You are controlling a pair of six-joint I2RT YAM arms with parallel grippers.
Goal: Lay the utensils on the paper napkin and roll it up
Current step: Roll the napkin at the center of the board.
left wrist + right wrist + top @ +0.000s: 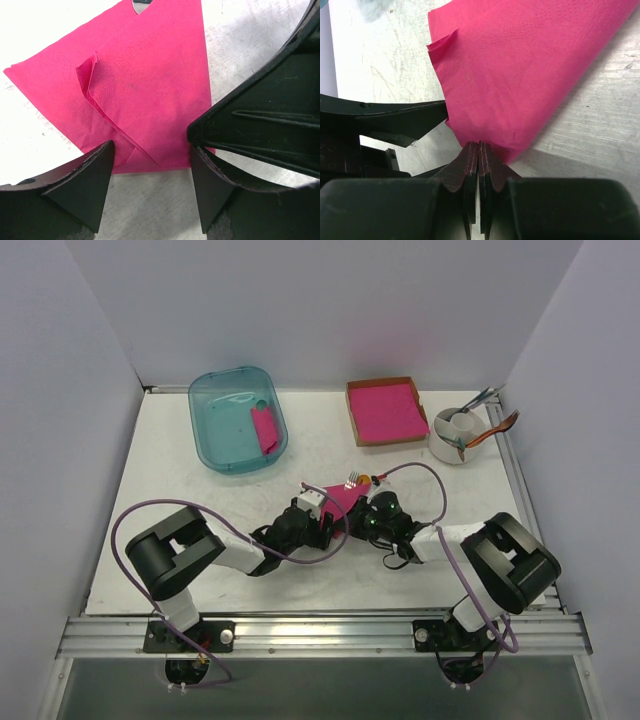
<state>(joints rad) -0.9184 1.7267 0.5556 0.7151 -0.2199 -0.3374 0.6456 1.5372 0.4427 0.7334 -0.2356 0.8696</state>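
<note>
While pinching paper napkin by near corner with right gripper, holding left gripper wide alongside. Stretching away from both.

One napkin, one fork, one orange spoon, one teal tub, one white cup — one cardboard tray (pink sheets inside).

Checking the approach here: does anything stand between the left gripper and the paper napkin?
Nothing visible does. The left gripper is open, its fingers straddling the near edge of the paper napkin. The right gripper, shut on the napkin's corner, crowds in beside it but is not in between.
</note>
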